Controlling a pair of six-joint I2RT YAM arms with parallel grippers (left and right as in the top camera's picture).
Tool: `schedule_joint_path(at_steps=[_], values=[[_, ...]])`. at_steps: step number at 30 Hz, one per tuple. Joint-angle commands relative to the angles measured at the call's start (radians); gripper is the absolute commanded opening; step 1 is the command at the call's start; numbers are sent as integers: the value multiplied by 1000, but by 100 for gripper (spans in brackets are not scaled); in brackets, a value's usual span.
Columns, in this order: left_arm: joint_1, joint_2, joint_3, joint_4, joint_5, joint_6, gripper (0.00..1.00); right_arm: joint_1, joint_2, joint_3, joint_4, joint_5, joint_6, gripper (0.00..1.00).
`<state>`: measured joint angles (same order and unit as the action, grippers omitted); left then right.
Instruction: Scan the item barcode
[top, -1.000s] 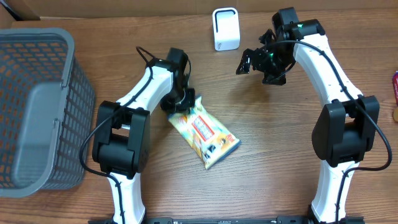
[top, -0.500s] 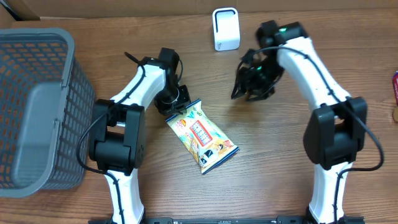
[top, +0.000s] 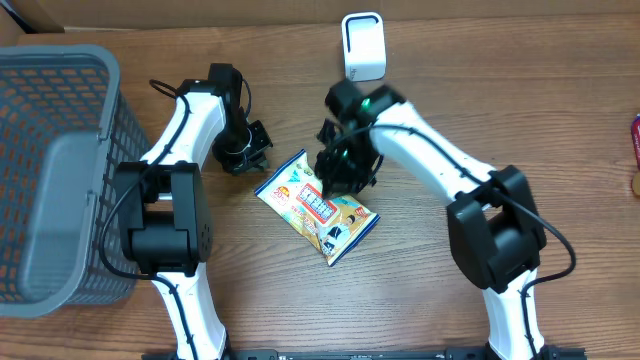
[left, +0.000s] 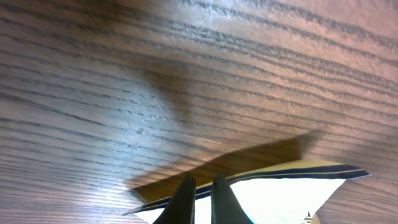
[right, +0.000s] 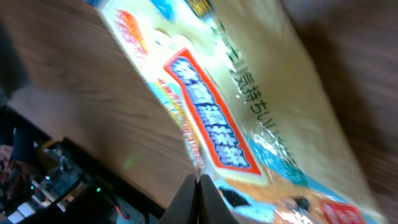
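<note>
The item is a yellow snack packet (top: 318, 207) with a red and blue label, lying flat on the wooden table, also seen in the right wrist view (right: 249, 93). My right gripper (top: 336, 183) is shut, and its tips (right: 198, 180) are over the packet's label side. Nothing shows between its fingers. My left gripper (top: 250, 150) is shut, up and left of the packet. In the left wrist view its tips (left: 202, 182) overlap the packet's dark-trimmed edge (left: 292, 199), and I cannot tell whether they touch it. The white scanner (top: 363, 45) stands upright at the back. No barcode is visible.
A tall grey mesh basket (top: 60, 160) fills the left side of the table. A small red object (top: 636, 135) sits at the far right edge. A cardboard wall runs along the back.
My right gripper went from open to shut and swung left and down onto the packet. My left gripper moved left, off the packet's corner. The packet shifted a little left and turned.
</note>
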<state>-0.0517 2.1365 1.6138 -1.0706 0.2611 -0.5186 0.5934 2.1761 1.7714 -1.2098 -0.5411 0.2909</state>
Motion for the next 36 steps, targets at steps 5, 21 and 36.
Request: schedule_joint_path(at_steps=[5, 21, 36], values=[[-6, 14, 21, -3, -2, 0, 4, 11, -5, -190, 176, 80, 261, 4], [-23, 15, 21, -63, 267, 220, 31, -217, -5, -223, 331, 234, 304, 4], [-237, 16, 19, 21, 290, 71, 56, -367, -5, -213, 355, 150, 304, 4]])
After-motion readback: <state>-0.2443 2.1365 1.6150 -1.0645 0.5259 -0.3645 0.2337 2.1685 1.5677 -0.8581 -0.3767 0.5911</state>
